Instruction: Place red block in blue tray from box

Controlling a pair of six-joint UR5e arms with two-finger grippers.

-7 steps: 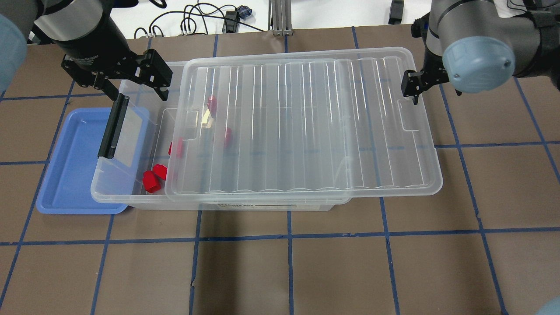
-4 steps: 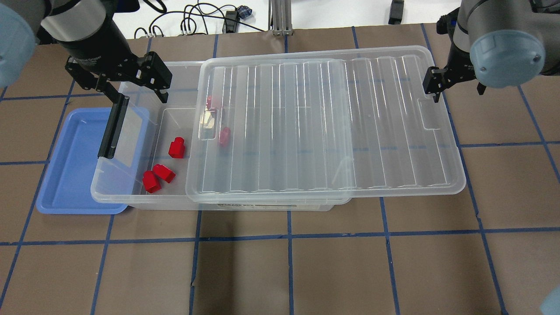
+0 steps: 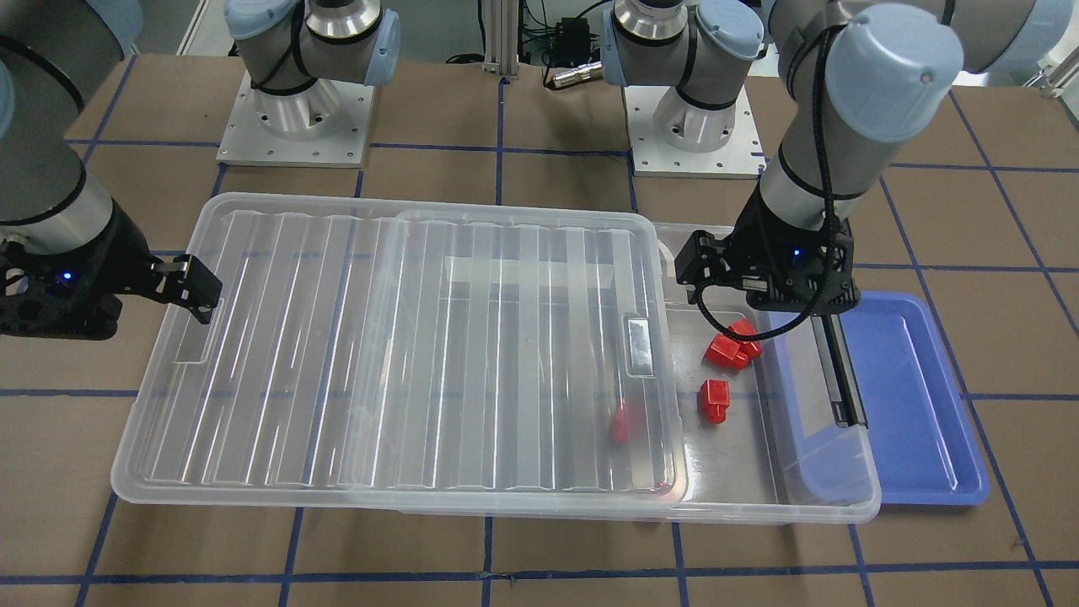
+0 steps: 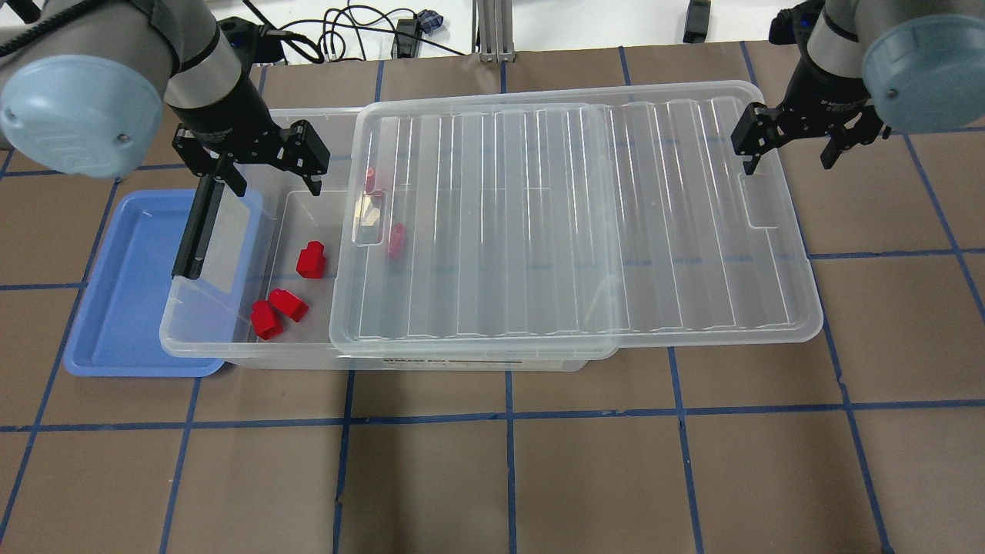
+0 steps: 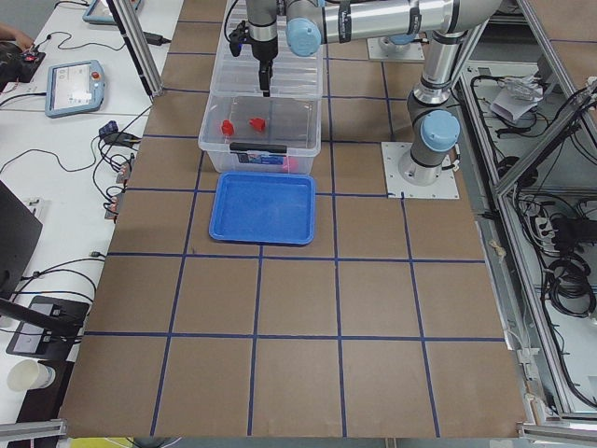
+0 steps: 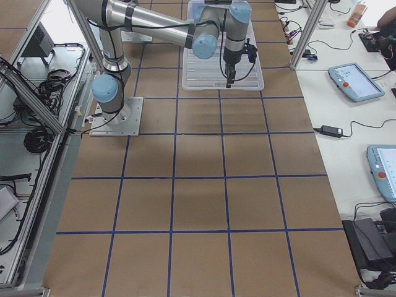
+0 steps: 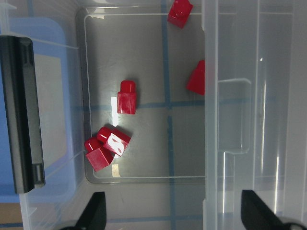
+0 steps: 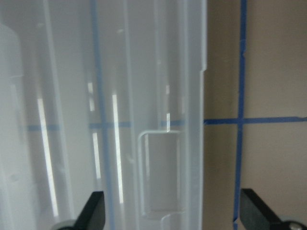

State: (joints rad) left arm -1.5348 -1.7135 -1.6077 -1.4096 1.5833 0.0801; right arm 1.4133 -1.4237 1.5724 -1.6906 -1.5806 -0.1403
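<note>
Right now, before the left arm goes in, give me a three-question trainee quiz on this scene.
1. True or false: the blue tray holds nothing.
2. The lid on the box is: A) fully shut; B) slid aside, uncovering several red blocks; C) taken away entirely.
3. Fill in: the left gripper and the right gripper both stand ____.
Key: 1 true; 2 B; 3 open.
</note>
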